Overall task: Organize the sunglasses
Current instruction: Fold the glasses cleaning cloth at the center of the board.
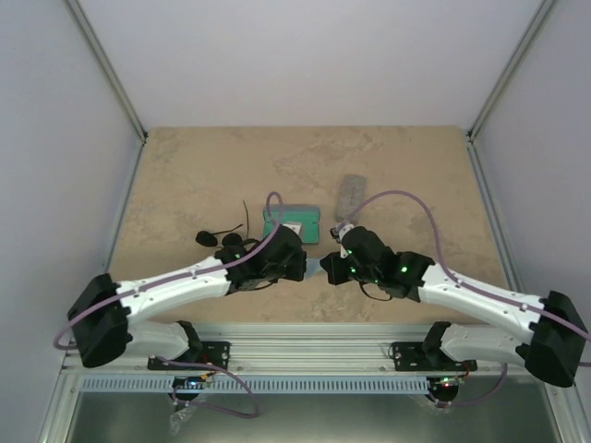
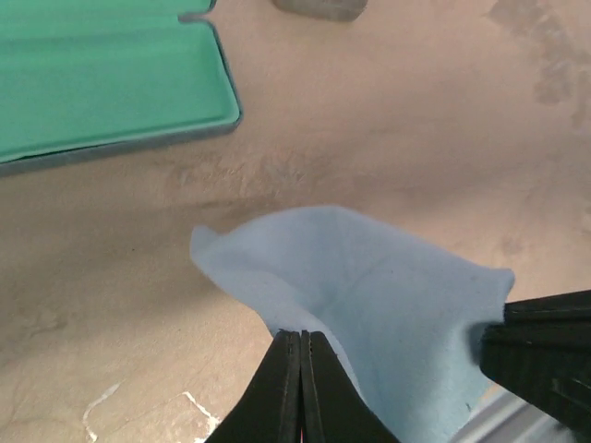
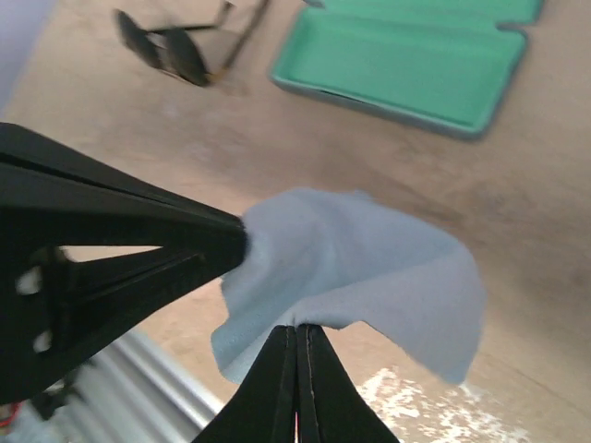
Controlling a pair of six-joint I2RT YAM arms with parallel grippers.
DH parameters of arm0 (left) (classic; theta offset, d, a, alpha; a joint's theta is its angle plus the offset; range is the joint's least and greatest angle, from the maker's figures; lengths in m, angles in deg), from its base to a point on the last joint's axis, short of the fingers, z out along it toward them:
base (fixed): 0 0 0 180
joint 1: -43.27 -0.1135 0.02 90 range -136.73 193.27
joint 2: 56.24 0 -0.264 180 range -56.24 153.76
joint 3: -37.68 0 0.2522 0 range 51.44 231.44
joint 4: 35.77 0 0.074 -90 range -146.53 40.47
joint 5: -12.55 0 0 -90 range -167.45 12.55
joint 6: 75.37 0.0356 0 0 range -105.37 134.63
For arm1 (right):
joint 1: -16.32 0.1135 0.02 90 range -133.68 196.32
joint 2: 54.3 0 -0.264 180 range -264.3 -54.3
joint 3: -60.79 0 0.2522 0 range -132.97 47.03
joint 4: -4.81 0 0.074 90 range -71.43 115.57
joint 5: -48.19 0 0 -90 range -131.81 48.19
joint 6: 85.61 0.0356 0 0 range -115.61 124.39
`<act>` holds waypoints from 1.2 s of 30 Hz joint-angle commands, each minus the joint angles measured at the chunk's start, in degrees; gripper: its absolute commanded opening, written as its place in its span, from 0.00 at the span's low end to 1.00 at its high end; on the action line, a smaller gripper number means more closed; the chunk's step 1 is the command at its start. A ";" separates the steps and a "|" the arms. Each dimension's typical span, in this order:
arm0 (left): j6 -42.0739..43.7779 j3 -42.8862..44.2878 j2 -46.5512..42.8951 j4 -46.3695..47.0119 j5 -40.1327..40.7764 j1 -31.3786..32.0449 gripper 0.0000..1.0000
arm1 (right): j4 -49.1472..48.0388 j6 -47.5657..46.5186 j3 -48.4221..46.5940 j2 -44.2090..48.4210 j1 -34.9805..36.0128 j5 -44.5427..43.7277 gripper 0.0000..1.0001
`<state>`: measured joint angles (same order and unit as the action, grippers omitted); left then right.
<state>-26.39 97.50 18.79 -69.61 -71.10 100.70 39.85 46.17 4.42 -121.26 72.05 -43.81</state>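
While the left gripper (image 2: 303,340) and the right gripper (image 3: 297,330) are clenched on edges of the soft light blue cloth (image 2: 369,286), it sags between them, in front of the open hard case with green lining (image 3: 416,65); the black oval-lensed sunglasses (image 3: 171,51) lie just left of that case; judged best practice: equal tension, matched corners, cloth kept off the lenses.

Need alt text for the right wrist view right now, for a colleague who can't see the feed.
The right gripper, shut, pinches the near edge of a light blue cloth, while the left gripper grips another edge. Beyond, on the tan table, lie an open green-lined case and black-lensed sunglasses.
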 commanded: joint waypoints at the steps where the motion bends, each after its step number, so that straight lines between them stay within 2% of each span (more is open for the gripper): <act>1: 1.75 1.09 -5.93 -6.71 -3.02 -0.21 0.00 | -1.45 -2.75 -1.61 5.08 -0.13 6.60 0.01; 8: -2.83 -1.18 -14.52 -13.16 -8.10 -0.21 0.00 | 1.63 1.16 0.72 8.20 -0.18 14.62 0.00; 17: -11.41 -8.64 -18.51 -14.41 -8.90 -0.21 0.00 | 5.76 6.25 4.55 6.39 -0.11 13.42 0.01; 22: -13.18 -9.70 -16.63 -11.75 -6.53 -0.79 0.00 | 5.94 5.72 2.23 0.41 -0.17 5.79 0.00; 27: -10.48 -9.71 -13.33 -6.27 -6.53 -5.58 0.00 | 2.36 5.59 -0.79 -5.55 -0.67 -0.26 0.00; 36: -4.62 -6.46 -5.05 -0.74 -3.71 -10.89 0.00 | -1.27 1.37 -7.20 -15.68 -3.52 -4.42 0.00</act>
<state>-34.28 89.22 12.38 -74.11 -77.11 91.56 41.32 49.99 -0.39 -134.09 69.71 -44.58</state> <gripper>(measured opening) 0.010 0.009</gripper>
